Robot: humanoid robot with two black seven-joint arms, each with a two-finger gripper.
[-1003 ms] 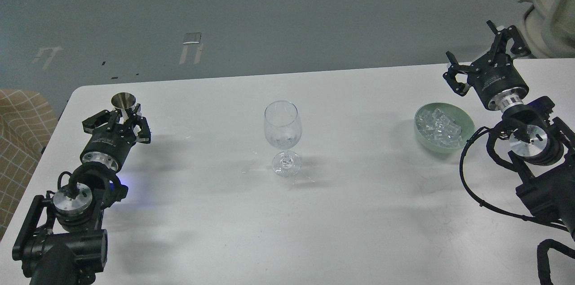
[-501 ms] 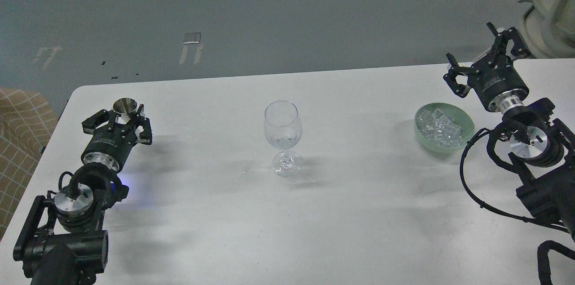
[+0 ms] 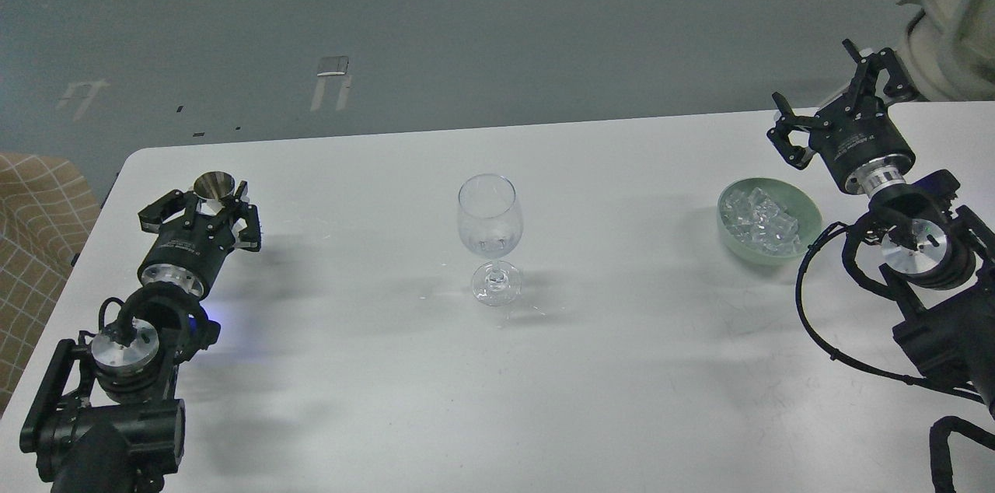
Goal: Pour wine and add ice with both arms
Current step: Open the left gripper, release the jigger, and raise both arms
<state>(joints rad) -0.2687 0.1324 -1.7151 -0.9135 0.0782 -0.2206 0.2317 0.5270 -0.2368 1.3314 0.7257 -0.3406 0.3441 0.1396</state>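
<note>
My left gripper point(image 3: 204, 207) is open at the table's left side. A small shiny metal cup point(image 3: 214, 185) stands between its fingers, and I cannot tell whether they touch it. The wine does not show; the cup's inside is not readable. A clear stemmed wine glass point(image 3: 488, 222) stands upright at the table's middle. A pale green bowl point(image 3: 810, 215) at the right holds several clear ice cubes point(image 3: 758, 219). My right gripper point(image 3: 830, 106) is open and empty, behind and to the right of the bowl, raised off the table.
The white table point(image 3: 497, 384) ends at its far edge just behind the cup and the right gripper. A tan checked seat point(image 3: 31, 229) stands off the left edge. A pale machine base point(image 3: 952, 19) stands at the far right. Black cables loop beside my right arm.
The left gripper is open about as wide around the metal cup as before. The right arm, the glass and the bowl have hardly moved.
</note>
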